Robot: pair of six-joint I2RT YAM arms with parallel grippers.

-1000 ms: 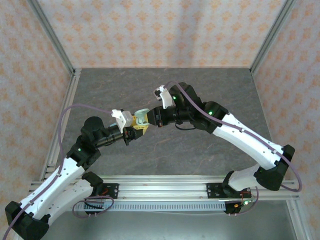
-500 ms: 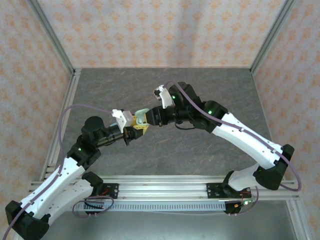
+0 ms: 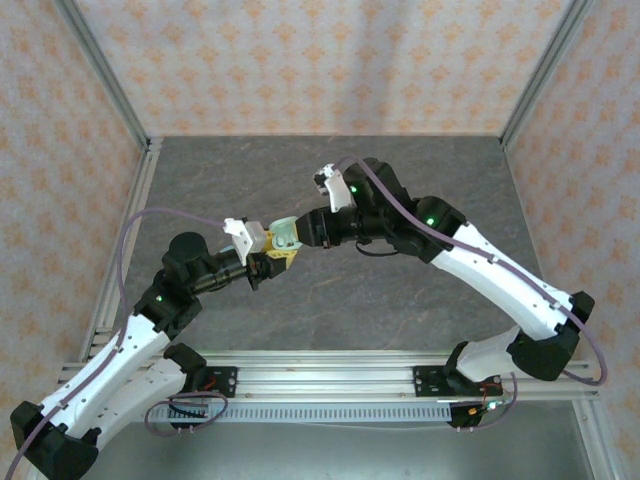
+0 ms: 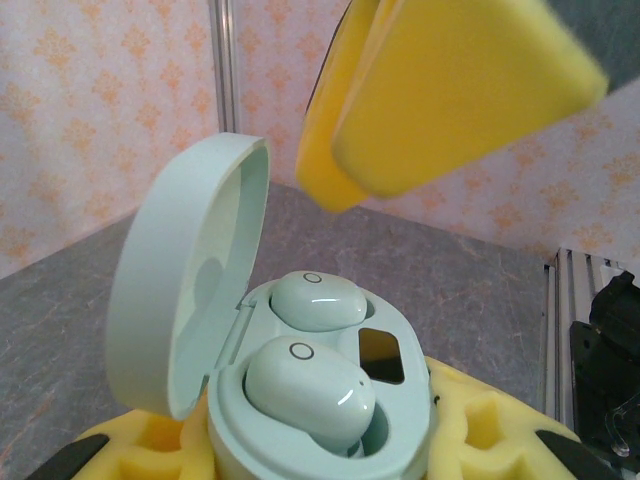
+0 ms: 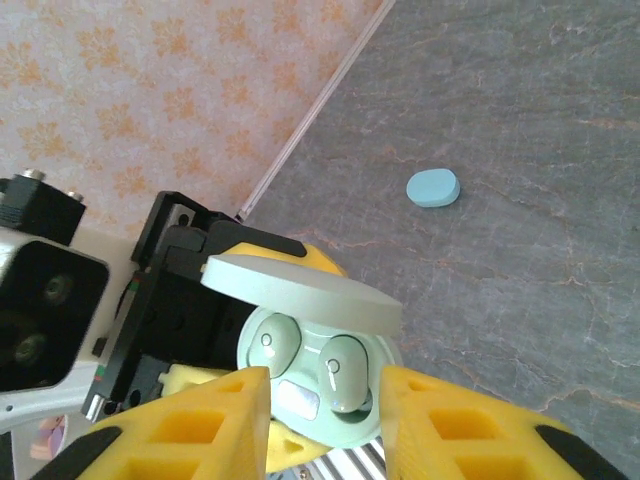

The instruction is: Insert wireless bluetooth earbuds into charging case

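A mint-green charging case (image 4: pixel 425 425) stands with its lid (image 4: pixel 170 290) swung open, and my left gripper (image 4: pixel 320 462) is shut on its body. Two whitish-green earbuds lie in its wells: the far one (image 4: pixel 312 300) sits low, the near one (image 4: pixel 310 392) rides a little higher and tilted. My right gripper (image 5: pixel 325 385) hangs open just above the case, touching nothing; its yellow fingers (image 4: pixel 450 90) show over the lid. In the right wrist view the earbuds (image 5: pixel 268 345) (image 5: pixel 343 375) lie under the lid (image 5: pixel 300 290). From above, the case (image 3: pixel 284 237) sits between the left gripper (image 3: pixel 275 258) and the right gripper (image 3: pixel 300 235).
A pale blue oval pebble-like thing (image 5: pixel 433 187) lies on the grey stone-patterned table (image 5: pixel 540 120), apart from the grippers. Patterned walls with a metal frame (image 3: pixel 120 110) close the table in at the back and sides. An aluminium rail (image 3: pixel 330 365) runs along the near edge.
My right gripper's jaws have parted and drawn back a little from the case. The left arm and the case have stayed still.
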